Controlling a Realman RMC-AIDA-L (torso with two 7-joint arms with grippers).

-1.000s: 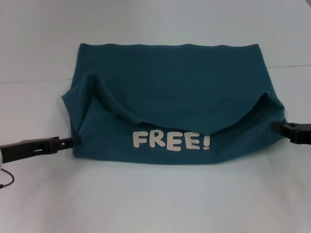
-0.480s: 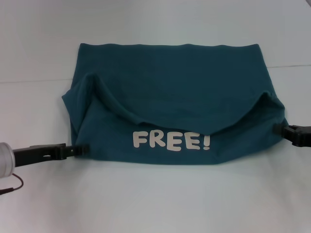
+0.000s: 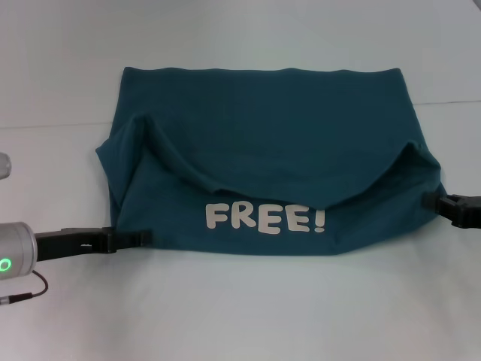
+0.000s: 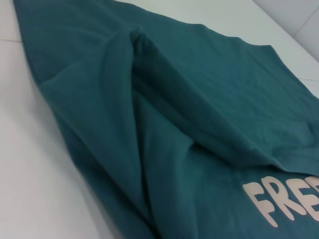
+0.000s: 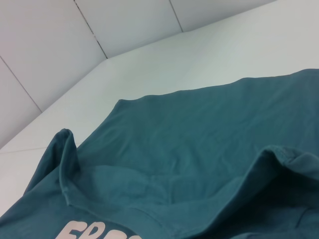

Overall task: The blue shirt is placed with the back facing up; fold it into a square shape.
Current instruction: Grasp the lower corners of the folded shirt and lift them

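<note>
The blue shirt (image 3: 263, 135) lies folded on the white table, its near part turned up so the white "FREE!" lettering (image 3: 264, 218) faces me. Raised folds stand at its left and right sides. My left gripper (image 3: 141, 239) sits low at the shirt's near-left corner, its tip touching the cloth edge. My right gripper (image 3: 430, 201) pinches the shirt's right edge. The left wrist view shows the shirt (image 4: 174, 99) up close with a deep fold and part of the lettering (image 4: 279, 199). The right wrist view shows the shirt (image 5: 199, 139) from the other side.
The white table (image 3: 240, 316) extends around the shirt on all sides. A thin dark cable (image 3: 30, 289) loops beside my left arm at the near left. Light wall panels (image 5: 60, 45) rise behind the table's far edge.
My left gripper has slid nearer and to the right along the shirt's left edge to its near-left corner. The right gripper has barely moved. The shirt has not shifted.
</note>
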